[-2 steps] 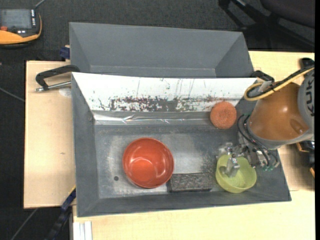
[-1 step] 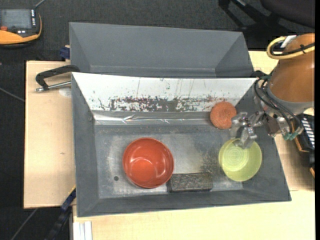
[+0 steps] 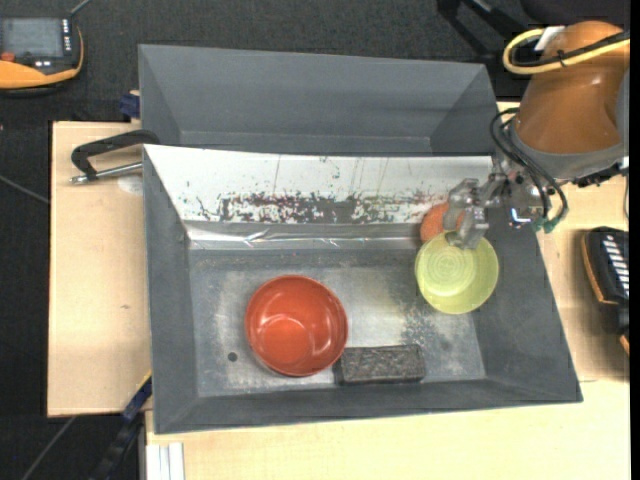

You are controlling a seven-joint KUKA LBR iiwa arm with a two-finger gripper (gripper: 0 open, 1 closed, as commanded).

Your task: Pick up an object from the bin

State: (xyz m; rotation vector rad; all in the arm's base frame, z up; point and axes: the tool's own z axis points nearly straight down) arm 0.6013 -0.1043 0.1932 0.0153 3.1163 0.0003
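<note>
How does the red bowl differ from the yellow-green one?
The red bowl looks wider; the yellow-green bowl looks smaller. The red bowl lies near the front of the bin, beside a dark block; the yellow-green bowl lies to the right, its far rim under the gripper. Both are round, open side up.

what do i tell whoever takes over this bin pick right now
Gripper: low at the far rim of the pale yellow-green round bowl, right side of the bin; small orange thing just behind it.
Red round bowl sits left of centre, dark grey rectangular block by it at the front.
Done: nothing looks lifted yet.
Left: secure one thing, lift it out.
</note>
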